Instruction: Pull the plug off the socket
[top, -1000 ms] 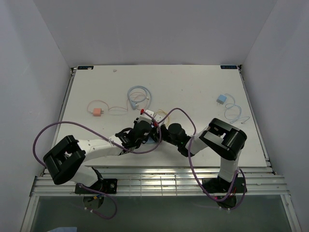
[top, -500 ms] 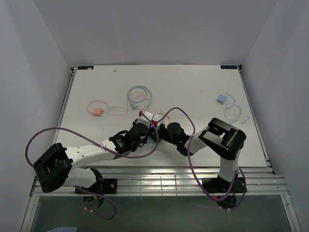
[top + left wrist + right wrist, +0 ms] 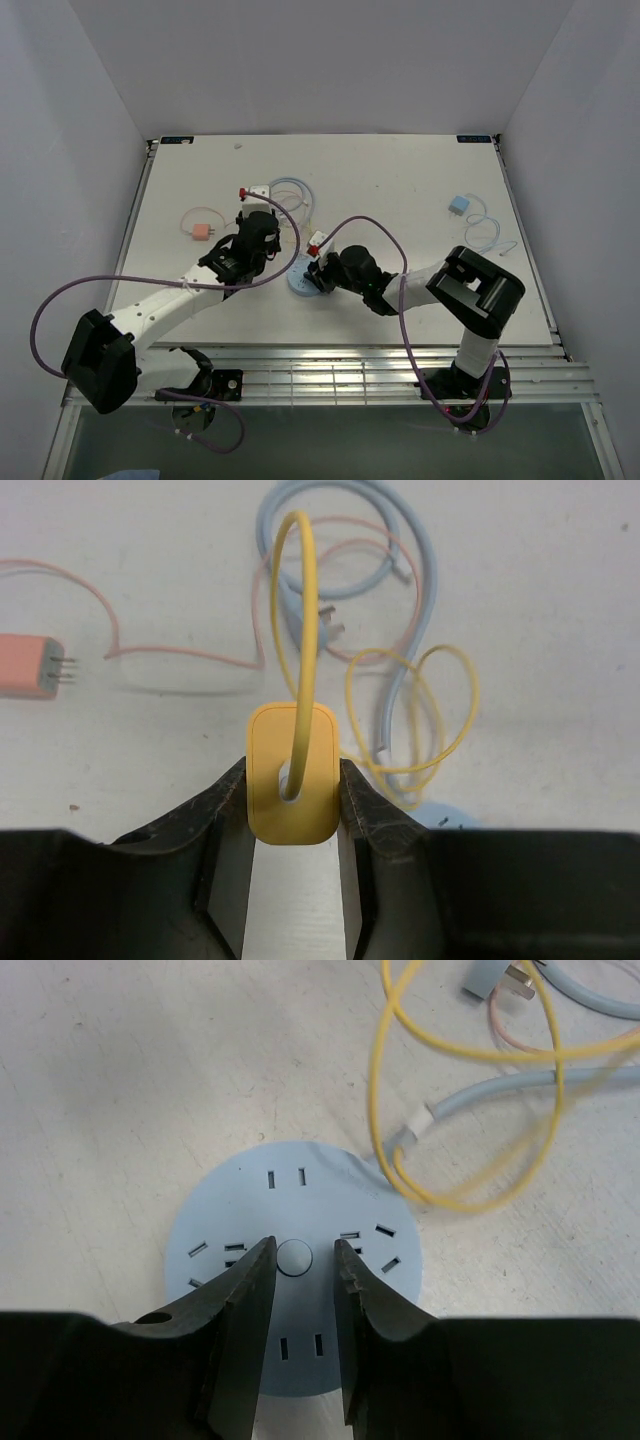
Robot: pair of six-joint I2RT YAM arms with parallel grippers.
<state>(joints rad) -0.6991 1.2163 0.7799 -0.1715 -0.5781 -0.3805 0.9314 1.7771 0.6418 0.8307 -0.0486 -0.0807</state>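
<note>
The plug [image 3: 275, 815] is a yellow rounded block with a thin yellow cord [image 3: 300, 600] looping out of it. My left gripper [image 3: 292, 775] is shut on it, one finger on each side, and holds it off the table. In the top view the left gripper [image 3: 266, 226] is up and left of the socket [image 3: 298, 282]. The socket [image 3: 300, 1195] is a flat light-blue round puck with slots and nothing plugged in. My right gripper [image 3: 305, 1250] stands over its centre with the jaws nearly together and nothing between them. The right gripper [image 3: 318, 274] is over the puck's centre.
A pale-blue cord [image 3: 480, 1090] leaves the socket toward a coil of blue cable [image 3: 288, 195]. A pink adapter [image 3: 203, 231] with its pink cord lies at the left. A blue adapter [image 3: 457, 205] with a cord lies at the right. A grey plug end [image 3: 330, 620] lies in the coil.
My left arm has swung up and to the left, carrying the yellow plug away from the socket. The puck's top is now uncovered. My right gripper stays on the puck.
</note>
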